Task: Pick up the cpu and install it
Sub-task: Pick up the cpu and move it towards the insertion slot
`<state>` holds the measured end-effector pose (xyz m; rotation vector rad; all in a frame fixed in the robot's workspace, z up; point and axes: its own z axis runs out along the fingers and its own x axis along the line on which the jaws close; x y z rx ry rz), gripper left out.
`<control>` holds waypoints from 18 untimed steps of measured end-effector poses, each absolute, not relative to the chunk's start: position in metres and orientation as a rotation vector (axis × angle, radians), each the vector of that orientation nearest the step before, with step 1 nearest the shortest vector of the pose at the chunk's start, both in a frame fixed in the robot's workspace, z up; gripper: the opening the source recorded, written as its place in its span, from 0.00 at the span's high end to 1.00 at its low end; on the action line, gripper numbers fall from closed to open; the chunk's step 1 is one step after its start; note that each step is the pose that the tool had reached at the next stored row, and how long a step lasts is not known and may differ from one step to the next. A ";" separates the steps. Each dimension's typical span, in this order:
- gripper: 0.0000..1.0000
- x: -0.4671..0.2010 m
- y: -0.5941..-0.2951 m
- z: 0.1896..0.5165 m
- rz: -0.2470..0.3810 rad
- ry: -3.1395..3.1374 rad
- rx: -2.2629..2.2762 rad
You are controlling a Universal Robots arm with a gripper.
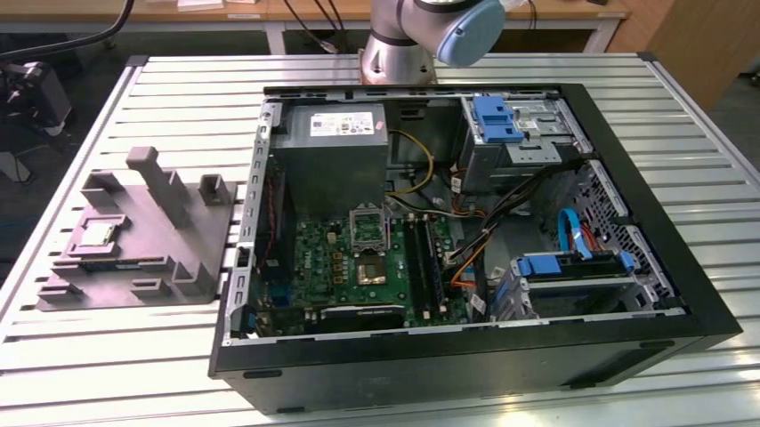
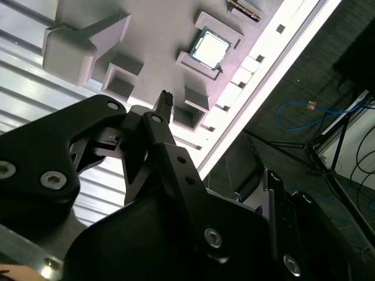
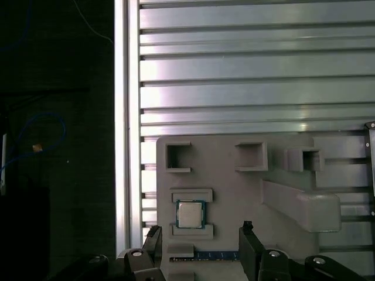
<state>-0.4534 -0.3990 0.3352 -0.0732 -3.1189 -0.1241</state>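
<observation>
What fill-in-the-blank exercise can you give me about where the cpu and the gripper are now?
1. The cpu rests in a pocket of the ____ holder block.
2. The gripper hovers over that block, holding nothing, with its jaws ____.
3. In the exterior view, the holder block stands on that view's ____ of the computer case.

Missing words: grey; open; left
</observation>
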 end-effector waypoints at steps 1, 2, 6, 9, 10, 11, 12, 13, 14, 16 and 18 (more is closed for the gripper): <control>0.37 -0.453 -0.399 0.335 -0.124 -3.119 -0.073; 0.37 -0.453 -0.399 0.335 -0.124 -3.119 -0.073; 0.37 -0.453 -0.399 0.334 -0.124 -3.119 -0.073; 0.37 -0.453 -0.399 0.334 -0.124 -3.119 -0.073; 0.37 -0.453 -0.399 0.334 -0.124 -3.119 -0.073; 0.37 -0.453 -0.399 0.334 -0.124 -3.119 -0.073; 0.37 -0.453 -0.399 0.334 -0.124 -3.119 -0.073; 0.37 -0.453 -0.399 0.334 -0.123 -3.119 -0.073; 0.37 -0.453 -0.399 0.334 -0.122 -3.119 -0.073; 0.37 -0.453 -0.399 0.333 -0.112 -3.120 -0.072; 0.37 -0.453 -0.399 0.331 -0.109 -3.120 -0.057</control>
